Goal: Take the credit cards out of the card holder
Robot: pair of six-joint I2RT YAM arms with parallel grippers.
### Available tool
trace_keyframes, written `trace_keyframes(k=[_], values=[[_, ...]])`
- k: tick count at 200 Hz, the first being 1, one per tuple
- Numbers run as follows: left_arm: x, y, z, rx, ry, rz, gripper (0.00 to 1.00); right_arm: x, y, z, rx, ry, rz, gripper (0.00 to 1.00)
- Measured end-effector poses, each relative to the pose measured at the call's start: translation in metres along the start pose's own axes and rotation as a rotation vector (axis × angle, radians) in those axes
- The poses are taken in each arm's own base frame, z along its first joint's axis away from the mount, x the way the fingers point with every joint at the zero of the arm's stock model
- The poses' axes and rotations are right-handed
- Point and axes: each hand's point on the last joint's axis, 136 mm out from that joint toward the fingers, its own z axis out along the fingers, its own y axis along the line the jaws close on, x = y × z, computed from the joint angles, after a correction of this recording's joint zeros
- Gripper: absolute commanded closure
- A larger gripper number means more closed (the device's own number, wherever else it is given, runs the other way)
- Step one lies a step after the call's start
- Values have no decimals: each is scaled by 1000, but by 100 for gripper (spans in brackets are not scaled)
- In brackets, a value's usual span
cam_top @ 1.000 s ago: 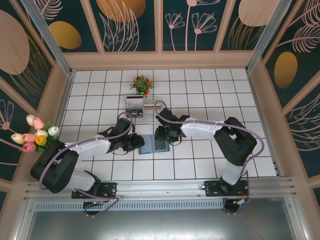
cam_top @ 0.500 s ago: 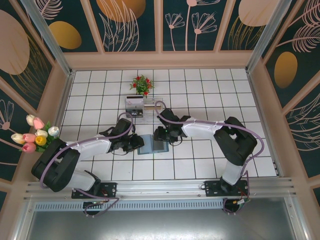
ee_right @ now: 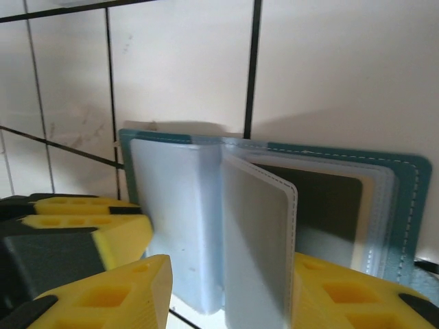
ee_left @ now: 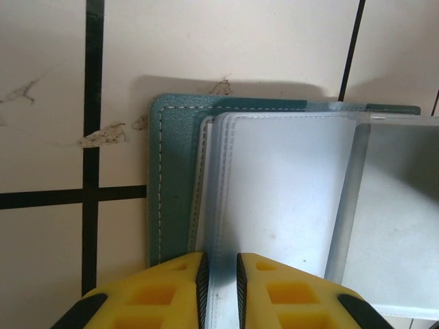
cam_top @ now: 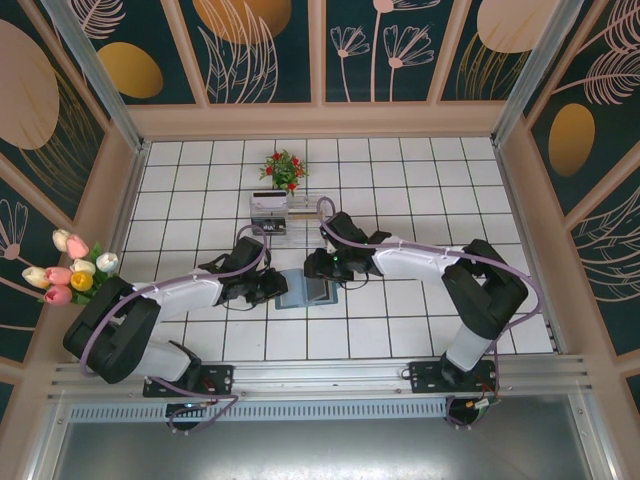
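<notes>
Teal card holder [cam_top: 300, 295] lies open at mid-frame. Left gripper [ee_left: 218, 269], nearly closed, sits over its clear sleeve edge [ee_left: 223, 226]. Right gripper [ee_right: 230, 274], jaws half open, has edged leftward to straddle an upright sleeve [ee_right: 257, 233]. The dark credit card [ee_right: 321, 205] stays pocketed.

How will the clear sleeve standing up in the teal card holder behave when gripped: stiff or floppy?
Probably floppy: the clear sleeve looks thin and bends up from the fold of the card holder, while other sleeves lie flat. It is likely slippery too, as it looks smooth and glossy. The holder looks thin and light, so it may slide when pulled.
</notes>
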Motion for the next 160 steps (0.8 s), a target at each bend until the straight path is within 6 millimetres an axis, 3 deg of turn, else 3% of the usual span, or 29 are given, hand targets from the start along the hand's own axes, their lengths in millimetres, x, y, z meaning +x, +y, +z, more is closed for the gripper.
trace_keyframes(k=[101, 160], values=[[0, 2, 0, -14, -2, 2, 79, 7, 24, -2, -158, 31, -5, 53], [-4, 9, -6, -69, -26, 19, 77, 10, 50, 3, -270, 50, 15, 50]])
